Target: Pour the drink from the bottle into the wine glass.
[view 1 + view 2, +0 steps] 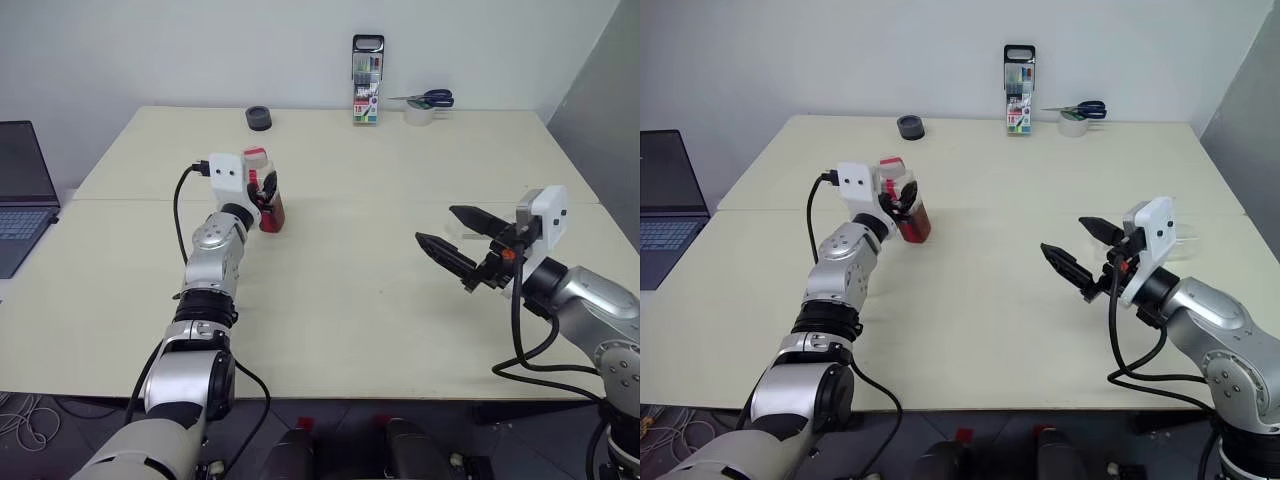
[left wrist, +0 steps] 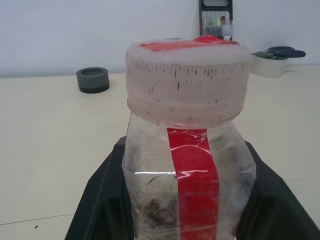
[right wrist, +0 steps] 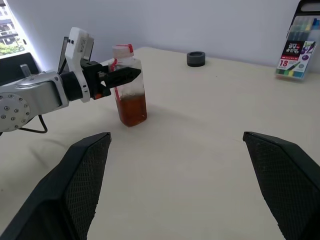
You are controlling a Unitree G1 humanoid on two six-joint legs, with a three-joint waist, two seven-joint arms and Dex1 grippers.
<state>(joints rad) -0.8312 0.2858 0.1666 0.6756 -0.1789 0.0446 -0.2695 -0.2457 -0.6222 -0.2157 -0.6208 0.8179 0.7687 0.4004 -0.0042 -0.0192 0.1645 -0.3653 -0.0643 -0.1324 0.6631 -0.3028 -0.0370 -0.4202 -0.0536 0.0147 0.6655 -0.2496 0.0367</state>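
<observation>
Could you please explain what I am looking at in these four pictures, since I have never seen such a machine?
It is a two-armed robot at a pale table. Two pictures come from cameras in its head, the other two from cameras on each wrist. The left gripper is closed around a small clear bottle with a red strip and amber drink, standing on the table. The right gripper hangs open above the table, holding nothing. At the far edge lie a marker pack, scissors on a tape roll, and a dark ring. A laptop sits to the left.
</observation>
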